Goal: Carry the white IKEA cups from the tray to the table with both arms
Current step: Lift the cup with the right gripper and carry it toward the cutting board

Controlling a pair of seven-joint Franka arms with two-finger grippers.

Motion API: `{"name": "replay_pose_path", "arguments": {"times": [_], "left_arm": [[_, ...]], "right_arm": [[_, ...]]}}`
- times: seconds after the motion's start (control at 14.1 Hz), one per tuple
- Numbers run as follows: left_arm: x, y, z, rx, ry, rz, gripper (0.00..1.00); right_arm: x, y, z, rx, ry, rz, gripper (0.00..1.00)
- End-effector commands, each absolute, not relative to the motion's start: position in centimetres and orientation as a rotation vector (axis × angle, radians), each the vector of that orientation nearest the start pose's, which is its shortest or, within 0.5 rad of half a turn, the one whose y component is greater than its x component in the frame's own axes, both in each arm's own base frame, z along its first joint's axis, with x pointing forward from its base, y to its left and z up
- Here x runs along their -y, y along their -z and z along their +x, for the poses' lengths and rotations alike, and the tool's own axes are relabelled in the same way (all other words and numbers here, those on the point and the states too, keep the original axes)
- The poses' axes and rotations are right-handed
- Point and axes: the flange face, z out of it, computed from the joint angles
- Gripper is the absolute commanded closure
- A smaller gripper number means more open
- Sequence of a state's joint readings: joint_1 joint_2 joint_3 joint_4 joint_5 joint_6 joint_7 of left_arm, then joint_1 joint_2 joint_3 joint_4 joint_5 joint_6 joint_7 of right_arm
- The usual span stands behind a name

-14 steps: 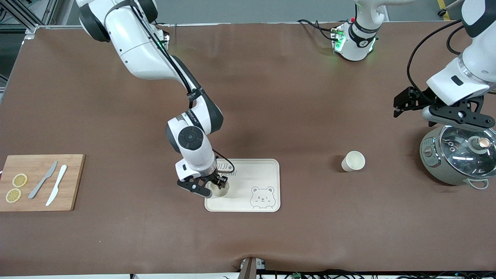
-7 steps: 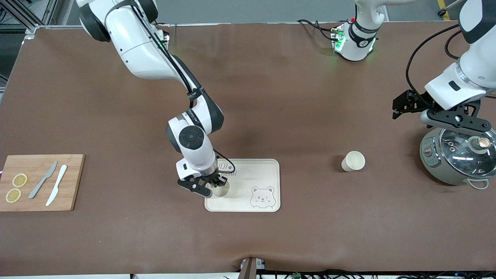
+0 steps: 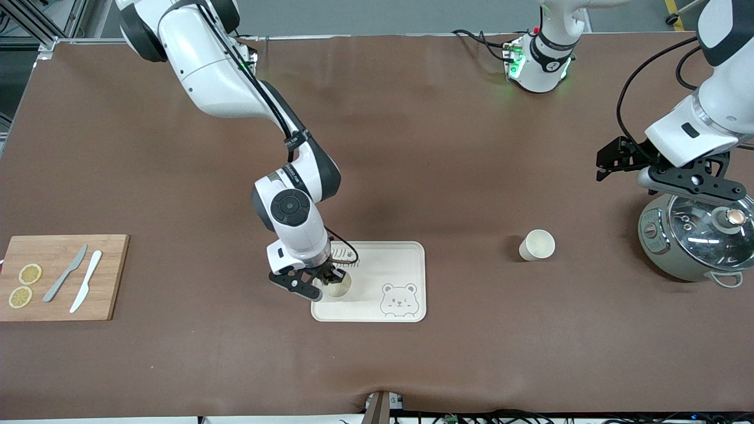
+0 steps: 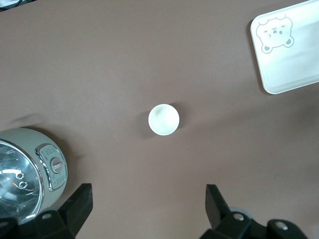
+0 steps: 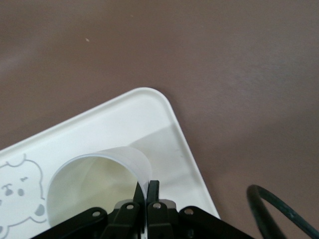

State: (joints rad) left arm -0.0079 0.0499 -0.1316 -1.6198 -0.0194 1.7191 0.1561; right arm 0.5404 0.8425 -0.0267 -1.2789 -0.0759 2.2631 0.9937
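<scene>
My right gripper (image 3: 330, 278) is shut on the rim of one white cup (image 3: 338, 286), pinching its wall (image 5: 134, 164) between the fingers, and the cup sits on the bear tray (image 3: 400, 259) at the corner toward the right arm's end. The second white cup (image 3: 536, 245) stands upright on the bare table between the tray and the pot; it also shows in the left wrist view (image 4: 163, 119). My left gripper (image 3: 618, 156) is open and empty, up in the air beside the pot, with its fingers (image 4: 79, 199) wide apart.
A grey-green pot with a glass lid (image 3: 695, 241) stands at the left arm's end. A wooden cutting board (image 3: 59, 277) with two knives and lemon slices lies at the right arm's end. The tray's bear print (image 3: 397, 299) is near its front edge.
The left gripper barely moved and stayed beside the pot. The right gripper stays on the cup at the tray, shifted only a trifle.
</scene>
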Motion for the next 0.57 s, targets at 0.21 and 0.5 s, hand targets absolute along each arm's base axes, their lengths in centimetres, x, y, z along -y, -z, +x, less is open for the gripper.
{"name": "replay_pose_path", "arguments": {"times": [0.21,0.5], "left_arm": [[8.1,-58.2,58.6,-0.457,0.117,-3.112,0.00],[7.9,-57.4,59.3,-0.452,0.146,-3.110,0.00]], "right_arm": [[-32.1,-36.6,66.6,-0.591,0.116,-3.121,1.00],[-26.8,-40.5,65.0,-0.441,0.040,-3.176,1.00]]}}
